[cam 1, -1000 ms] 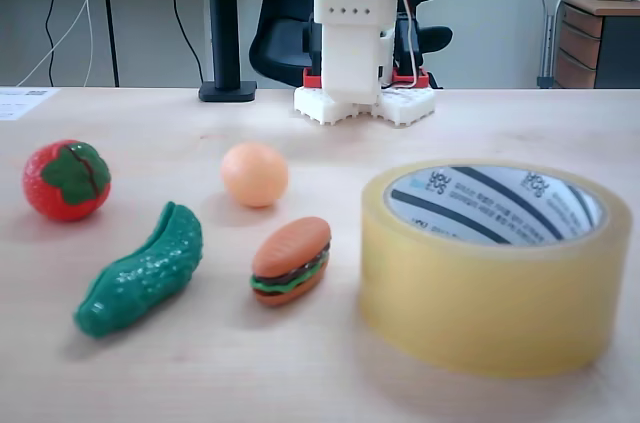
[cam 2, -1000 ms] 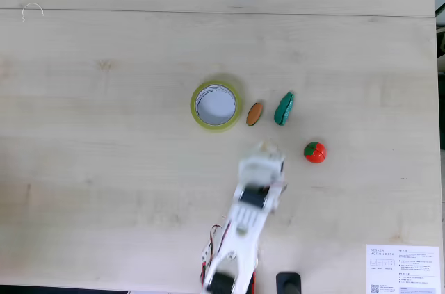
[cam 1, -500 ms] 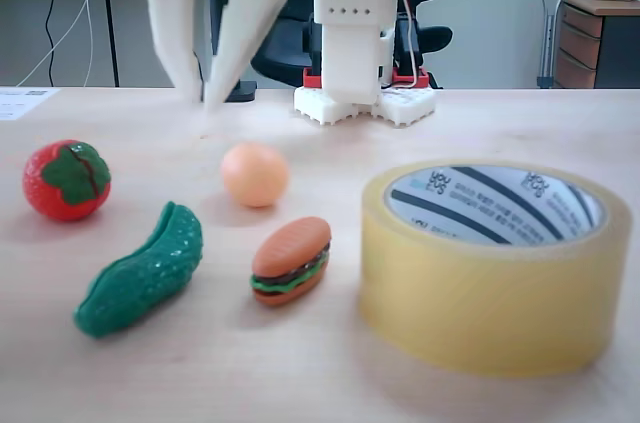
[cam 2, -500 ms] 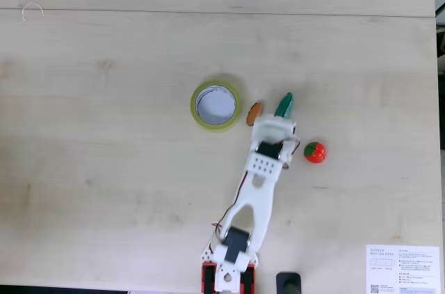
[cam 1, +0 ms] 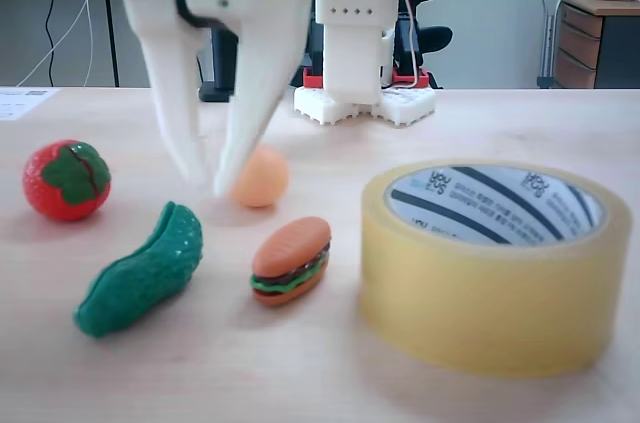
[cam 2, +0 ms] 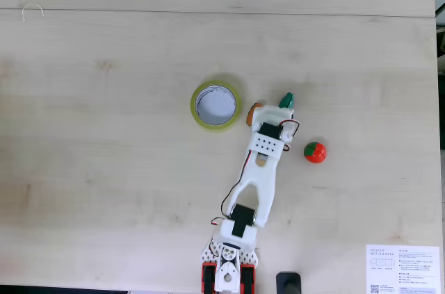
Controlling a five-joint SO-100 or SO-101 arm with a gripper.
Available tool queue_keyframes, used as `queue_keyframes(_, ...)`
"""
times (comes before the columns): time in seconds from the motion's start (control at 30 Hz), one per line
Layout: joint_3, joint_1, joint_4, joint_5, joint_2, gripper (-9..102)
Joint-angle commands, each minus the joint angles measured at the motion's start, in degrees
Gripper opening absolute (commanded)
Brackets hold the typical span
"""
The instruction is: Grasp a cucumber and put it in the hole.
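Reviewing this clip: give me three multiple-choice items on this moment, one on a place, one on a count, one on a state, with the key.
1. In the low fixed view, where does the cucumber lie?
A. inside the tape roll
B. on the table, left of the toy burger
C. on top of the strawberry

2. How many toy foods lie on the table in that view?
A. two
B. four
C. six

3. The pincer is:
A. shut on the cucumber
B. open above the table, holding nothing
C. shut on the orange ball

Key: B, it lies left of the burger; B, cucumber, burger, strawberry, orange ball; B, fingers apart, nothing between.
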Motion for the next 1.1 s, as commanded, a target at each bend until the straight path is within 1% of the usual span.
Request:
queue_keyframes(0.0,-6.7,-0.2,-1.8,5.4,-0.7,1)
queue_keyframes(0.1,-9.4,-0.1,-1.8,5.4,-3.3,11)
queue_keyframes(0.17,-11.7,-0.1,-1.7,5.4,-5.1,21)
queue_keyframes(0.2,-12.8,-0.1,-1.6,5.4,-5.9,23)
queue_keyframes(0.23,-14.0,-0.1,-1.6,5.4,-6.8,22)
queue_keyframes(0.33,-16.2,0.0,-1.2,5.4,-8.3,24)
queue_keyframes(0.47,-17.9,0.7,0.8,5.4,-9.5,22)
queue_keyframes(0.5,-17.9,0.7,0.9,5.4,-9.5,26)
queue_keyframes(0.57,-17.9,0.9,0.9,5.4,-9.5,39)
queue_keyframes(0.67,-17.9,0.9,0.9,5.3,-10.1,49)
queue_keyframes(0.83,-17.9,0.9,2.2,5.1,-10.9,55)
queue_keyframes(1.0,-17.9,0.8,3.7,5.3,-12.7,64)
queue_keyframes(1.07,-17.9,0.7,4.3,5.1,-13.3,65)
